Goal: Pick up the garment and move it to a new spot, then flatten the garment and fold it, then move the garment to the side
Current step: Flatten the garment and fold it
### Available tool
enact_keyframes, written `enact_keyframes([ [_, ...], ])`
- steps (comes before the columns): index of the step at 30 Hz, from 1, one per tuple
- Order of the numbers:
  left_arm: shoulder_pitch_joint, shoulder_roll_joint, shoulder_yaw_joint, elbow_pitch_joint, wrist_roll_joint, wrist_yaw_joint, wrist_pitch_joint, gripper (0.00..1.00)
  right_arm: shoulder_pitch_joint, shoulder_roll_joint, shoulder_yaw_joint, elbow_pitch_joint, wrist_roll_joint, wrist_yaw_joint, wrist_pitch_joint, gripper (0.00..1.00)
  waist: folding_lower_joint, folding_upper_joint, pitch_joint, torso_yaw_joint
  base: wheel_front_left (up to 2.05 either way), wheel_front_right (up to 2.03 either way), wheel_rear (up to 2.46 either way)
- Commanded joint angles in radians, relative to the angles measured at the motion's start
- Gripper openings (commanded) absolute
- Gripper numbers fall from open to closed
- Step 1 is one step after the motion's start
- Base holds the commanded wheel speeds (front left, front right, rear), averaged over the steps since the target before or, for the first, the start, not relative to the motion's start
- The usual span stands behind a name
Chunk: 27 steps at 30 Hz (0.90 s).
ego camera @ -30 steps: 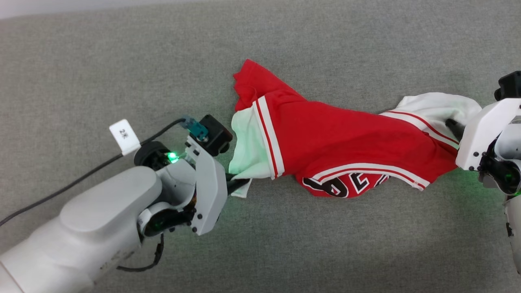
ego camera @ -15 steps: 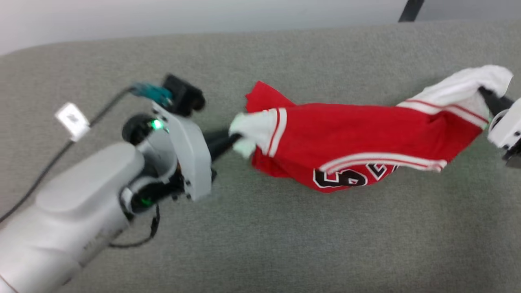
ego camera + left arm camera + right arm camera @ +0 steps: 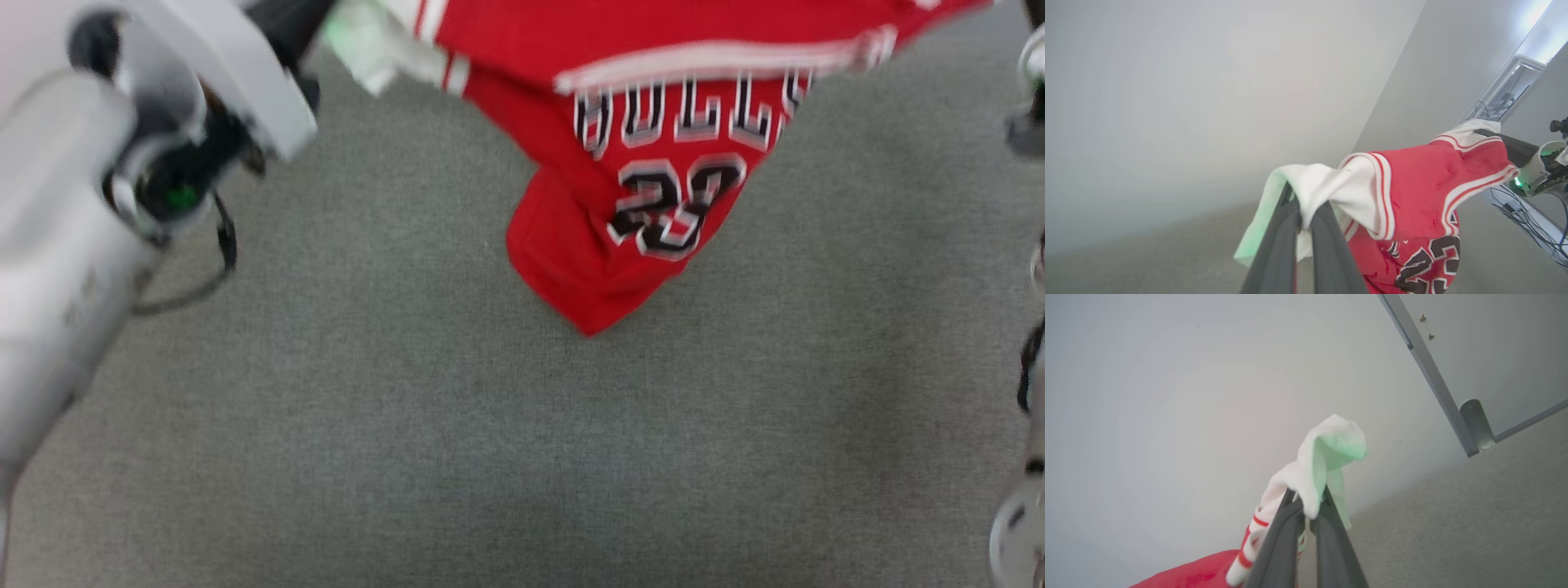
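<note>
The garment (image 3: 653, 82), a red jersey with black white-outlined letters and the number 23, hangs in the air above the grey surface (image 3: 490, 449), its lowest fold dangling. My left gripper (image 3: 1304, 212) is shut on one white sleeve (image 3: 1331, 188), and its pale wrist fills the top left of the head view. My right gripper (image 3: 1307, 502) is shut on the other white sleeve (image 3: 1314, 465). In the left wrist view the garment (image 3: 1421, 192) stretches across to the right gripper's dark fingers (image 3: 1515, 149).
A pale wall stands behind the grey surface. A grey door frame (image 3: 1429, 367) and a metal door stop (image 3: 1474, 420) are at the right. Loose cables (image 3: 1515, 200) run along the wall's foot. Part of my right arm (image 3: 1029, 82) shows at the head view's right edge.
The right gripper closed on its white sleeve. Both grippers then rose and lifted the garment off the grey surface, so it hangs between them. The head camera also shifted.
</note>
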Motion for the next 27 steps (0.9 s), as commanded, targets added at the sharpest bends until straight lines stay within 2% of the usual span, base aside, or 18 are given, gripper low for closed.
enact_keyframes([
  [1, -0.024, -0.009, 0.014, 0.021, 0.002, 0.000, -0.013, 0.00, -0.027, 0.004, -0.016, 0.016, -0.013, -0.001, -0.008, 0.00, 0.0000, 0.0000, 0.037, 0.007, 0.00, 0.00, 0.00],
  [7, -0.231, -0.095, 0.065, 0.259, 0.043, -0.006, -0.090, 0.00, -0.314, 0.046, -0.123, 0.173, -0.093, -0.001, -0.130, 0.00, 0.0000, 0.0000, 0.119, -0.006, 0.00, 0.00, 0.00],
  [13, -0.484, -0.158, 0.140, 0.429, 0.068, -0.011, -0.237, 0.00, -0.586, 0.057, -0.150, 0.243, -0.092, -0.001, -0.284, 0.00, 0.0000, 0.0000, 0.151, -0.013, 0.00, 0.00, 0.00],
  [16, -0.540, -0.186, 0.141, 0.474, 0.071, -0.017, -0.261, 0.00, -0.651, 0.059, -0.132, 0.271, -0.089, -0.001, -0.324, 0.00, 0.0000, 0.0000, 0.140, -0.010, 0.00, 0.00, 0.00],
  [20, -0.517, -0.190, 0.121, 0.441, 0.042, -0.017, -0.250, 0.00, -0.655, 0.060, -0.080, 0.277, -0.084, -0.001, -0.309, 0.00, 0.0000, 0.0000, 0.124, 0.001, 0.00, 0.00, 0.00],
  [23, -0.433, -0.168, 0.087, 0.381, 0.015, -0.016, -0.234, 0.00, -0.580, 0.056, -0.033, 0.263, -0.078, -0.001, -0.264, 0.00, 0.0000, 0.0000, 0.112, 0.007, 0.00, 0.00, 0.00],
  [27, -0.272, -0.128, 0.060, 0.250, -0.061, -0.017, -0.232, 0.00, -0.432, 0.029, 0.053, 0.174, -0.040, -0.001, -0.185, 0.00, 0.0000, 0.0000, 0.091, 0.016, 0.00, 0.00, 0.00],
])
